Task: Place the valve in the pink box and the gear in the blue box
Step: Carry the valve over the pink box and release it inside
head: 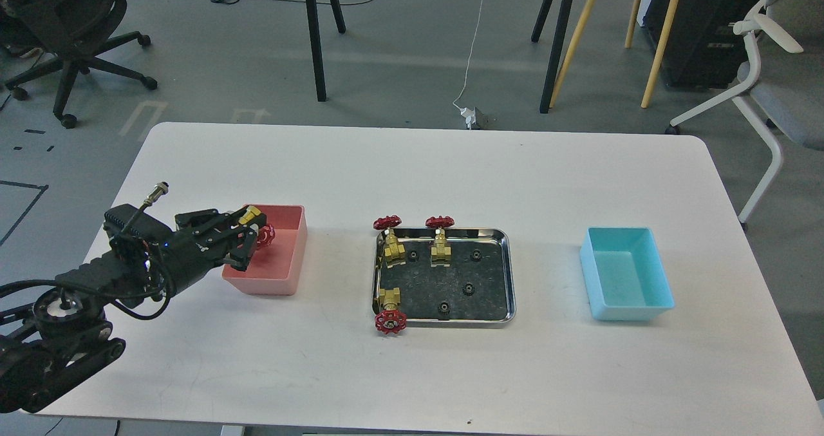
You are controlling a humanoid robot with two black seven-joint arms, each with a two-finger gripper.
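Observation:
My left gripper (248, 236) is shut on a brass valve (256, 228) with a red handwheel and holds it over the left part of the pink box (277, 255). Three more valves stay at the steel tray (508, 281): two lying over its back rim toward the left (393, 239) (440, 237), one lying over its front left rim (389, 310). Several tiny black gears (468, 288) lie in the tray. The blue box (626, 273) stands to the right, with nothing seen inside. My right gripper is out of view.
The white table (418, 165) ends close in front and at both sides. Beyond its far edge stand black and wooden stand legs (553, 43), a black office chair (58, 30) at left and a white chair (772, 69) at right.

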